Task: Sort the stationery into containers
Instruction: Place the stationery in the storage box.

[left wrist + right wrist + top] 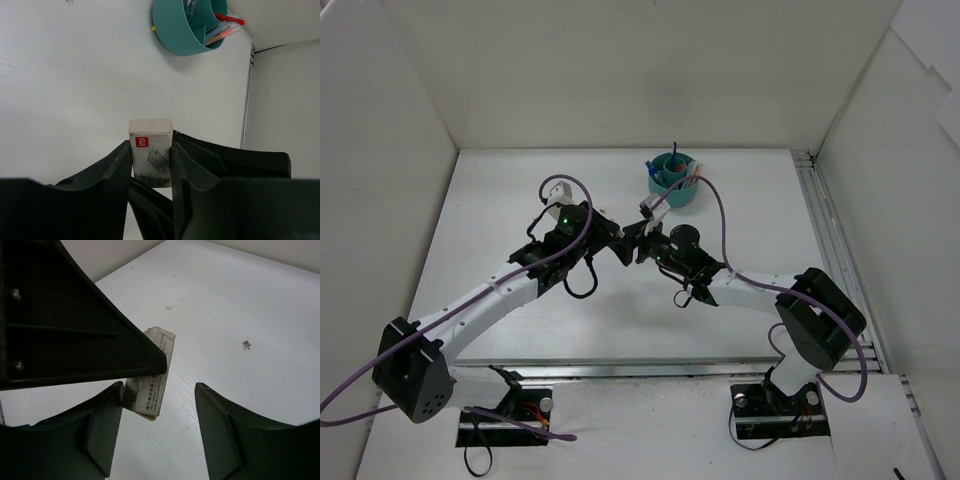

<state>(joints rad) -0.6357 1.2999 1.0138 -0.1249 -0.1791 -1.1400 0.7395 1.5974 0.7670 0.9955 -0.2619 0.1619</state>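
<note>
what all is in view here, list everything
eraser: one, white in a printed sleeve, pinched in the left hand
cup: one, teal, far side of the table
pens: a few, red, orange and blue, standing in the cup; exact count unclear
table: one, white
left hand: one, black, shut on the eraser
right hand: one, black, open, close to the eraser

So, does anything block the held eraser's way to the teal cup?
Nothing visible: bare white table separates the white paper-sleeved eraser from the round teal plastic cup. The open right end effector crowds beside the eraser.
</note>
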